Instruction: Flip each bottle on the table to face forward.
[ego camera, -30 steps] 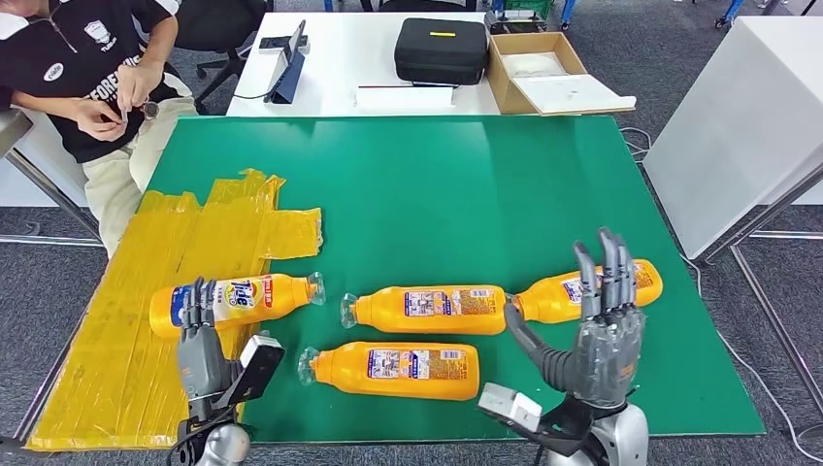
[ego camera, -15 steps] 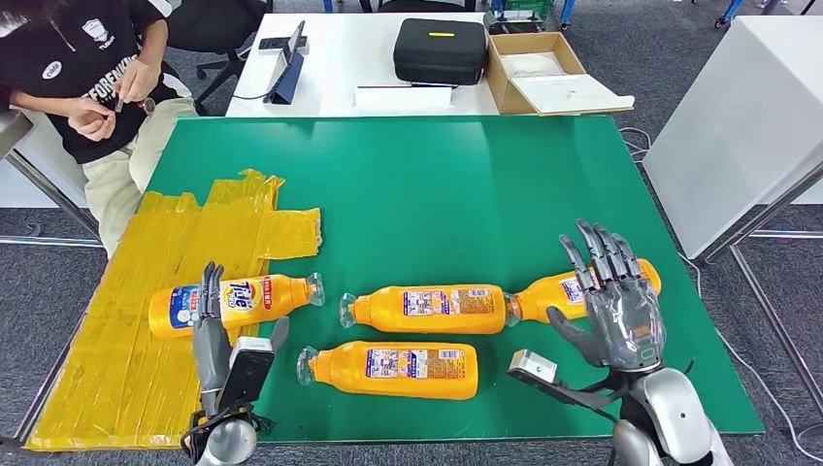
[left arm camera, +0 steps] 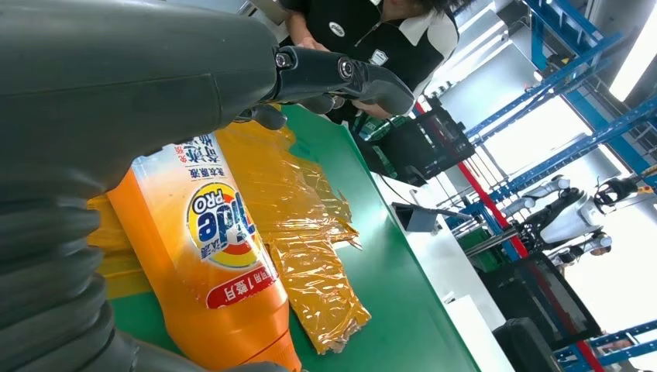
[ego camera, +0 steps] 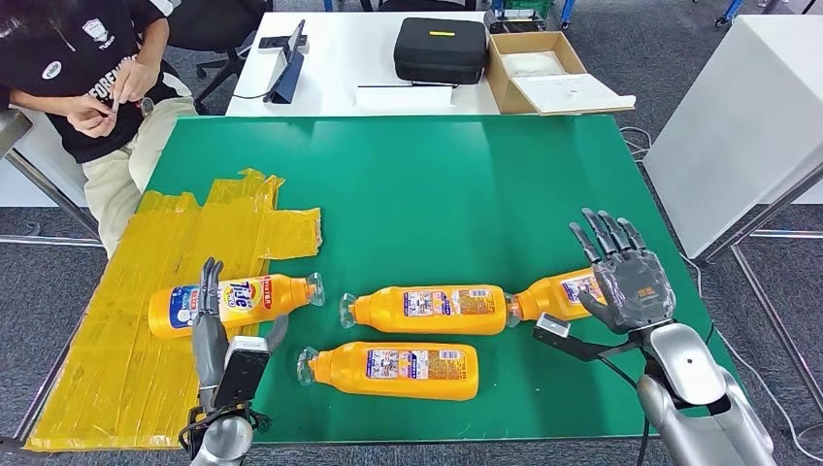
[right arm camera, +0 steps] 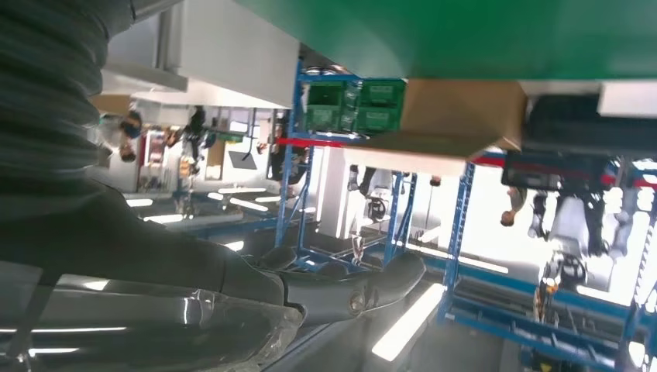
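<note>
Four orange bottles lie on their sides on the green table [ego camera: 437, 194]. The left bottle [ego camera: 233, 300] shows its Tide front label, which is also plain in the left wrist view [left arm camera: 225, 256]. The middle bottle [ego camera: 427, 309], the front bottle [ego camera: 393, 369] and the right bottle [ego camera: 555, 294] show white back labels. My left hand [ego camera: 208, 330] stands upright with fingers straight, just in front of the left bottle, holding nothing. My right hand [ego camera: 629, 282] hovers with fingers spread over the right bottle's base end, hiding that end; it holds nothing.
Yellow tape sheets [ego camera: 194, 243] cover the table's left part. A person [ego camera: 87, 68] sits at the far left corner. Behind the green table a white table [ego camera: 340, 49] carries a black case [ego camera: 441, 49] and a cardboard box [ego camera: 543, 73]. Another white table [ego camera: 747, 107] stands to the right.
My right hand has swung right and farther out, from in front of the right bottle to over its base end. My left hand has turned slightly and stayed in place.
</note>
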{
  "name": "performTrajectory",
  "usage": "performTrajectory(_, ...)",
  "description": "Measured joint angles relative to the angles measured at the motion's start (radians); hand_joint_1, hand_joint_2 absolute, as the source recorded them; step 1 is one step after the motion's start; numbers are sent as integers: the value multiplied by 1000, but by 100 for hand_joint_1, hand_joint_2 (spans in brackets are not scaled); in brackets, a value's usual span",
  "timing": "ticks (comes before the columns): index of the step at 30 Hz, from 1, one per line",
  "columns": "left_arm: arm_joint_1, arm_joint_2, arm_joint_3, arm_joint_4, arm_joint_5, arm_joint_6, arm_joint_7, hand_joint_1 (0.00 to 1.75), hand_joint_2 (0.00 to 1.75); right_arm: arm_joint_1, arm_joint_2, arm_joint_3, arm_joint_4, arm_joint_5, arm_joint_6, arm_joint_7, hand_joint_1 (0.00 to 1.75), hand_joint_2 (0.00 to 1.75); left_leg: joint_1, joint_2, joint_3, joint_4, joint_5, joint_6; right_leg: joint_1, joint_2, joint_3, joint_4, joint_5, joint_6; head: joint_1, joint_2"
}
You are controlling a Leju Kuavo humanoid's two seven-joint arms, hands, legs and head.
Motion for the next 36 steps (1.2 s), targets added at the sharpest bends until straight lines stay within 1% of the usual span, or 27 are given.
performTrajectory(5,0,2,3,0,13,0,-12,0,175,-40,-6,15,100,-6,3,-7,0,175,0,0,0,0,0,0,0,0,0,0,0,0,0,0)
performTrajectory(11,-1,5,4,0,31,0,-24,0,175,-104,-13,26,230,-58,87,-35,0,175,0,0,0,0,0,0,0,0,0,0,0,0,0,0)
performTrajectory(14,-2,7,4,1,37,0,-27,0,175,-130,-15,27,281,-74,107,-44,0,175,0,0,0,0,0,0,0,0,0,0,0,0,0,0)
performTrajectory(36,-6,9,5,9,51,1,-31,0,175,-217,-19,32,493,-114,185,-37,0,175,0,0,0,0,0,0,0,0,0,0,0,0,0,0)
